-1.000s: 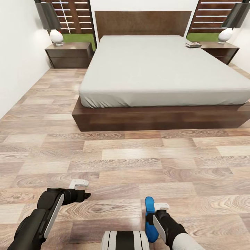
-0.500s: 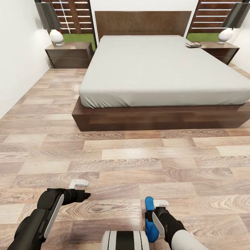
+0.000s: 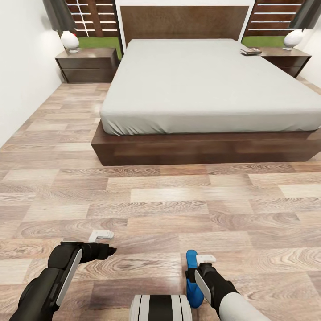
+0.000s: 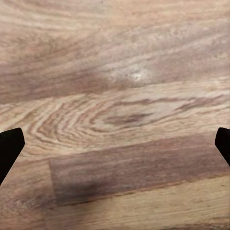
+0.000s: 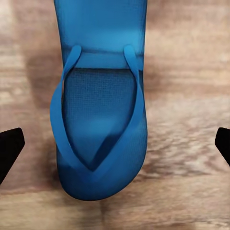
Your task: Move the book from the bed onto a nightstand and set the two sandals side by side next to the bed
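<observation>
Looking down from the head view: bed (image 3: 200, 84) with grey mattress, dark frame; book (image 3: 250, 51) lay at its far right corner, beside the right nightstand (image 3: 285, 60); cover writing unreadable. Blue sandal (image 3: 192, 276) sat on plank floor (image 3: 147, 205) under right gripper (image 3: 206, 258). Left gripper (image 3: 101, 235) low over bare boards.

Left wrist view: fingertips (image 4: 9, 148) spread wide, released, over wood grain.

Right wrist view: sandal (image 5: 100, 110) all blue, thong strap, flat between parted fingertips (image 5: 10, 146), ungrasped.
</observation>
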